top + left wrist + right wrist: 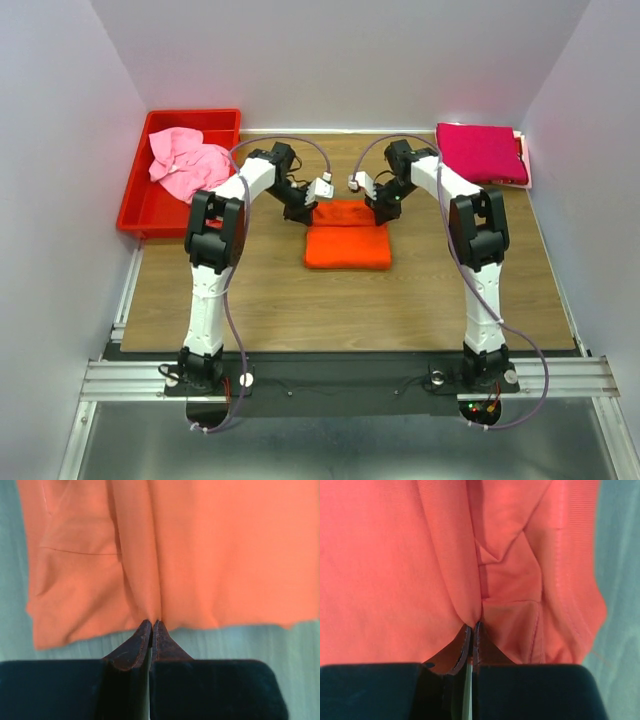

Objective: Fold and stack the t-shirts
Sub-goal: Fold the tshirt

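Two thin pinches: left gripper (151,625) and right gripper (472,627) are clamped on the orange t-shirt (347,245), toward the far edge of the table (300,300); cloth could be slipped loose by uneven pulling.

orange shirt (200,555) cropped at the top edge of both wrist views, left wrist view blurred

Bare table (260,300) fronts the orange t-shirt (347,247); red bin (150,228) blocks far-left corner.

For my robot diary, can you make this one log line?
orange t-shirt: mid-table | left gripper: shut on it | right gripper: shut on it | magenta t-shirt: folded, far right | pink t-shirt: in red bin
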`<state>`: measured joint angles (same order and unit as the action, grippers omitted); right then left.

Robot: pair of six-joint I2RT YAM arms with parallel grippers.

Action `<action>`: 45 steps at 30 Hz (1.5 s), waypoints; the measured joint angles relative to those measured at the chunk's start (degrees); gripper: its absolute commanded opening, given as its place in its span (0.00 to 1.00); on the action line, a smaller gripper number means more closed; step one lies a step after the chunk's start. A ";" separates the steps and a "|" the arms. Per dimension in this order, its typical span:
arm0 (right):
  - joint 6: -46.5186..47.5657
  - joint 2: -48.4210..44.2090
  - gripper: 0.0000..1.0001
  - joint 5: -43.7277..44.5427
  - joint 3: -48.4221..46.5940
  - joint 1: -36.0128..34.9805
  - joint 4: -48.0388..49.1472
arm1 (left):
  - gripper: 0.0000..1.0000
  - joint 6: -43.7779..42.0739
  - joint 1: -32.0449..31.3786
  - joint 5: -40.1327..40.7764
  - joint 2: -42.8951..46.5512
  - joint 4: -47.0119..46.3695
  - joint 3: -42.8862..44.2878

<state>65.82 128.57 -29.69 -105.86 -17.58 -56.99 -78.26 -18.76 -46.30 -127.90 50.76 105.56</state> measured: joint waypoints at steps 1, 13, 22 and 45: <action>0.17 1.11 0.01 -0.42 -0.94 0.28 -0.07 | 0.01 0.87 -0.20 0.15 -1.73 -0.22 1.20; -2.34 -10.14 0.01 -4.63 18.60 -3.58 5.70 | 0.01 4.63 -1.33 -1.49 12.15 -5.25 -24.85; -12.37 -22.23 0.42 -7.04 33.92 -9.94 4.31 | 0.47 8.87 -3.78 -1.86 29.20 -6.67 -44.28; -52.30 -6.86 0.36 -22.84 16.35 -6.78 16.09 | 0.53 24.41 -20.24 7.34 33.79 -31.41 -45.20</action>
<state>13.52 121.71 -52.53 -89.52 -24.36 -40.91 -53.84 -39.00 -38.96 -94.11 19.35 60.36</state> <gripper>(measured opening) 0.372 0.521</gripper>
